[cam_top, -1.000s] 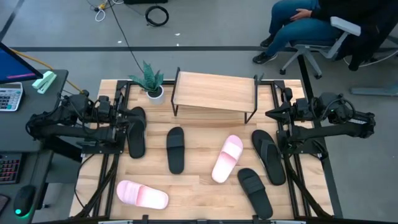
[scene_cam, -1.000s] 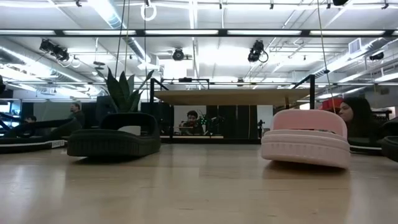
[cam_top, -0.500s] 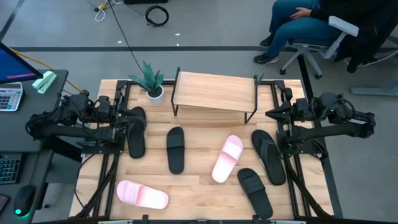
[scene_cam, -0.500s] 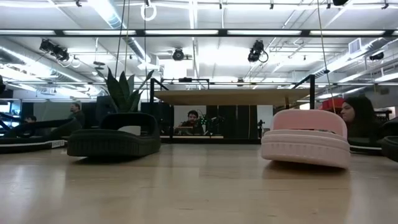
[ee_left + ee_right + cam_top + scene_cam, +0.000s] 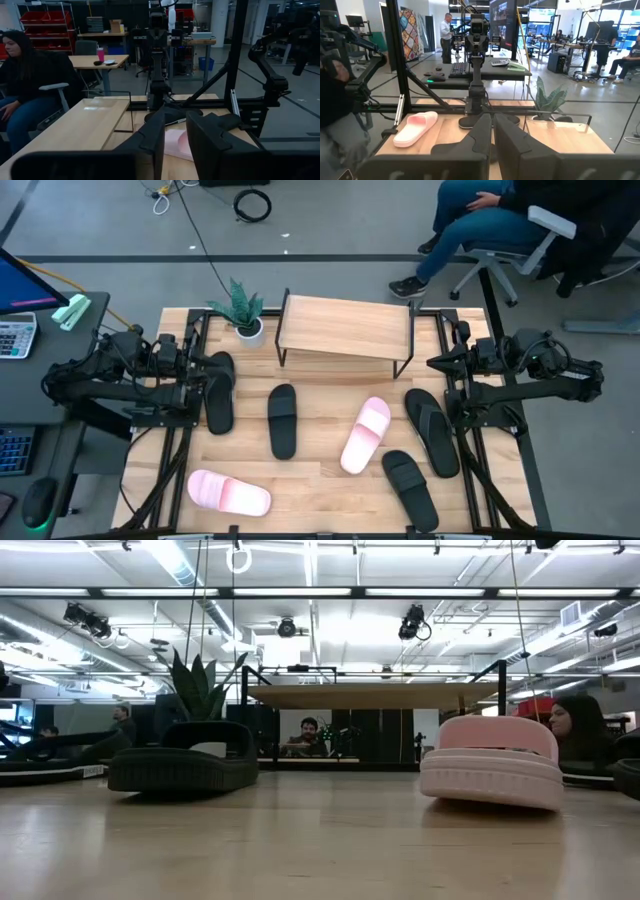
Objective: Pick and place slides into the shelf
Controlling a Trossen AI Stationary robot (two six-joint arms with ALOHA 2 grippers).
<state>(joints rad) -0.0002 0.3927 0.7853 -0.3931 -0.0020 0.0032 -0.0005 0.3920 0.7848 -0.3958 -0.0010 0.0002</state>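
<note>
Both hands hang idle at the tabletop's (image 5: 320, 465) side edges. Left hand (image 5: 207, 367) sits just beside the toe of a black slide, well to the left of the shelf (image 5: 346, 327); in the left wrist view its two dark fingers (image 5: 152, 137) stand slightly parted with nothing between them. Right hand (image 5: 436, 363) sits just to the right of the shelf's right leg; in the right wrist view its fingers (image 5: 482, 131) lie pressed nearly together, a thin slit between them, gripping nothing.

Six slides lie on the tabletop, none on or under the shelf. Four are black: black slide one (image 5: 218, 392) lies well left of the shelf, front of the plant; black slide two (image 5: 283, 420) lies in front of the shelf's left half; black slide three (image 5: 432, 430) lies in front of the shelf's right end, tilted; black slide four (image 5: 410, 487) lies farther in front of the shelf, near the tabletop's front edge. Two are pink: pink slide one (image 5: 366, 434) lies in front of the shelf, between black slides two and three, tilted; pink slide two (image 5: 229, 493) lies far in front-left of the shelf, crosswise.

One potted plant (image 5: 241, 310) stands just left of the shelf. One person on a chair (image 5: 500, 220) sits beyond the shelf, off the tabletop.
</note>
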